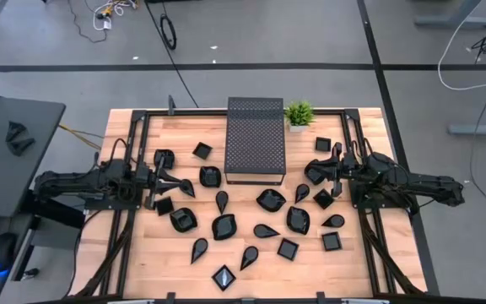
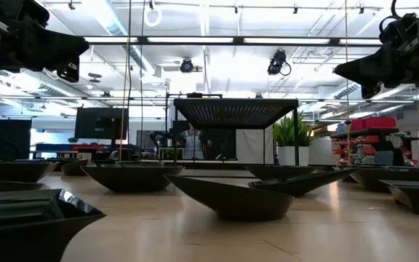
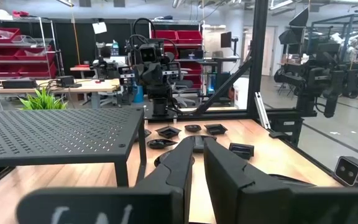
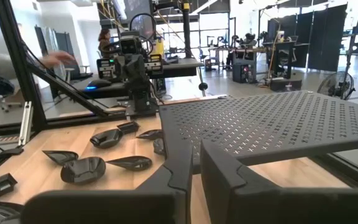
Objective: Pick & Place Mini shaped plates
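Left claw (image 3: 194, 163) nearly closed, empty, right claw (image 4: 191, 163) likewise

bottom-edge plate (image 1: 224, 277): square one, in full view but too small to read any detail
nearest plate (image 2: 28, 218): low view, cut off by the left and bottom edges, shape anyone's guess
person (image 4: 107, 38): tiny and blurry way back in the room
left gripper (image 3: 199, 149): fingers run off the picture's bottom
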Motion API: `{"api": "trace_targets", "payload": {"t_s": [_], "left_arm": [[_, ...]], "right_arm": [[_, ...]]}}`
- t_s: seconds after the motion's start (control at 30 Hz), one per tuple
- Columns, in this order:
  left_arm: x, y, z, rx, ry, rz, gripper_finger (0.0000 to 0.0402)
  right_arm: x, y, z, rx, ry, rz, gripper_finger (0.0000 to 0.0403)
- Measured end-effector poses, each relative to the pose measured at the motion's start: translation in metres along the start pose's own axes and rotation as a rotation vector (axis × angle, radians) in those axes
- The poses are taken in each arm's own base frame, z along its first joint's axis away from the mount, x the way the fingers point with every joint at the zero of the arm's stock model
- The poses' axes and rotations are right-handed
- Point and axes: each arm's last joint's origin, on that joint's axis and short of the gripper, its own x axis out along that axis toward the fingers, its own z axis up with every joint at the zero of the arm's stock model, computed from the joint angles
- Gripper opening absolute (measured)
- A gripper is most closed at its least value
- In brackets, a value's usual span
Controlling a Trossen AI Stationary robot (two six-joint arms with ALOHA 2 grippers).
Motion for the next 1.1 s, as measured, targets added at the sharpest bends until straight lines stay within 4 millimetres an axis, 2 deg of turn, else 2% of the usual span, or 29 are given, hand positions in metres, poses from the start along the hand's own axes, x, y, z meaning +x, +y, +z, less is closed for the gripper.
{"api": "trace_targets", "payload": {"t_s": [0.6, 0.7, 0.77, 0.93, 1.1], "left_arm": [[0.000, 0.000, 0.000, 0.000, 0.000, 0.000, 0.0048], [0.000, 0.000, 0.000, 0.000, 0.000, 0.000, 0.0048], [0.000, 0.000, 0.000, 0.000, 0.000, 0.000, 0.0048], [0.000, 0.000, 0.000, 0.000, 0.000, 0.000, 0.0048], [0.000, 0.000, 0.000, 0.000, 0.001, 0.000, 0.0048]], "right_arm": [[0.000, 0.000, 0.000, -0.023, -0.002, -0.001, 0.0036], [0.000, 0.000, 0.005, -0.028, -0.057, -0.016, 0.0036], [-0.001, 0.000, 0.010, 0.036, -0.107, -0.008, 0.0036], [-0.004, 0.001, 0.026, 0.400, -0.267, 0.057, 0.0036], [-0.009, 0.004, 0.041, 0.560, -0.409, 0.165, 0.0036]]}}
